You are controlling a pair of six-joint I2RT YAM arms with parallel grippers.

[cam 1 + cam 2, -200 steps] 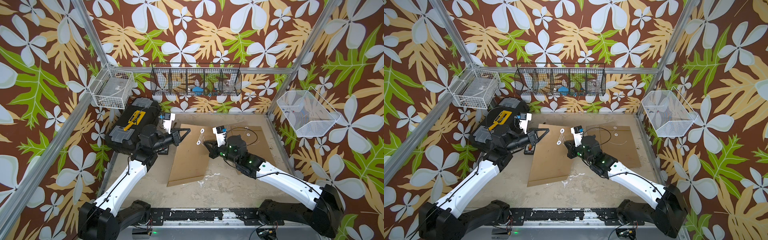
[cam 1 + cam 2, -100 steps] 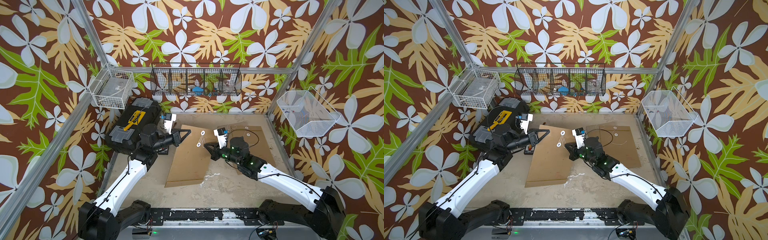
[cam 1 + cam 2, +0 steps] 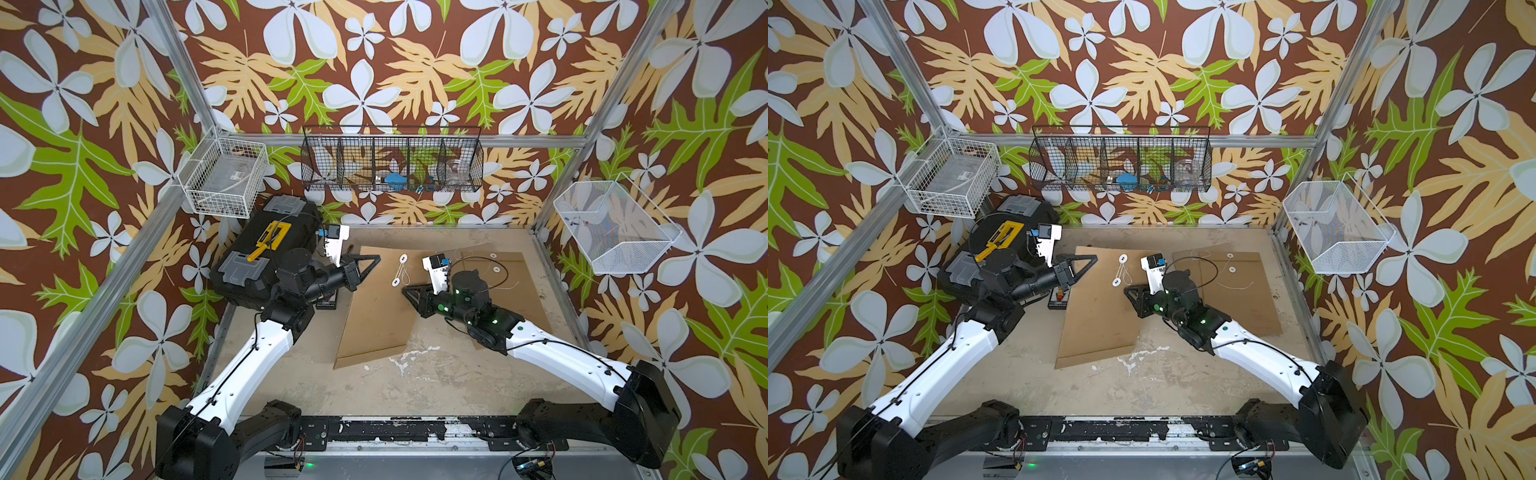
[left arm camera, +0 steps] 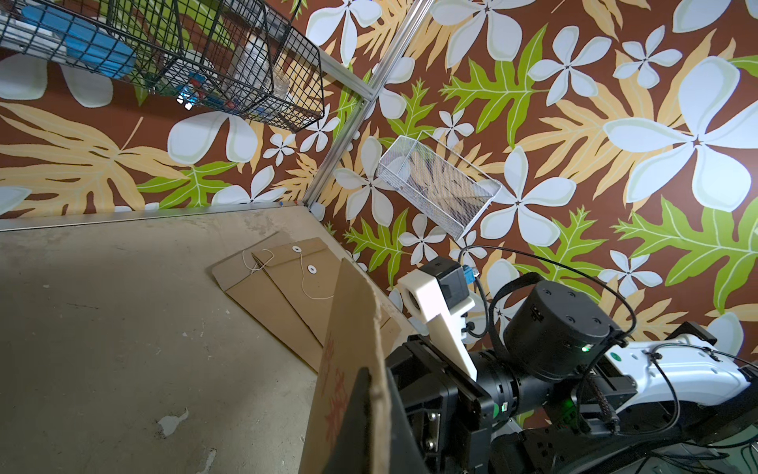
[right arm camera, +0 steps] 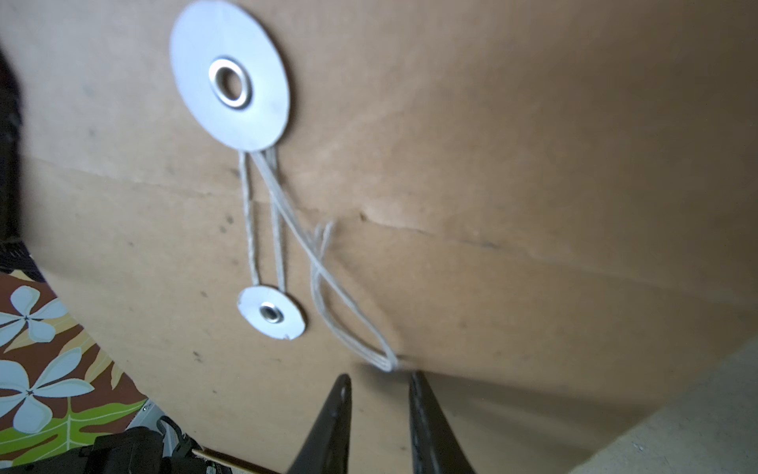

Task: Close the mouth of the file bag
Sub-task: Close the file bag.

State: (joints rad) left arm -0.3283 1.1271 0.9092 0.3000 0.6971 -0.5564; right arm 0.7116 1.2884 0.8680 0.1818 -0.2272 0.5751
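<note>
Beside second envelope (image 3: 519, 291) (flat): left fingers (image 4: 355, 427) clamp file bag (image 3: 374, 316); right fingers (image 5: 332, 422) parted, string (image 5: 385, 361) just beyond tips.

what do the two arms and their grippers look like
The left arm and right arm have white shells, black joints and bases, and a thin black cable along the white links. The left gripper and right gripper are black, with tapered triangular fingers and a white camera mount behind. Green lights dot the right wrist.

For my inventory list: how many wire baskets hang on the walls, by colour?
White: 2, left basket and right basket
Black: 1, middle basket
Total: 3
</note>
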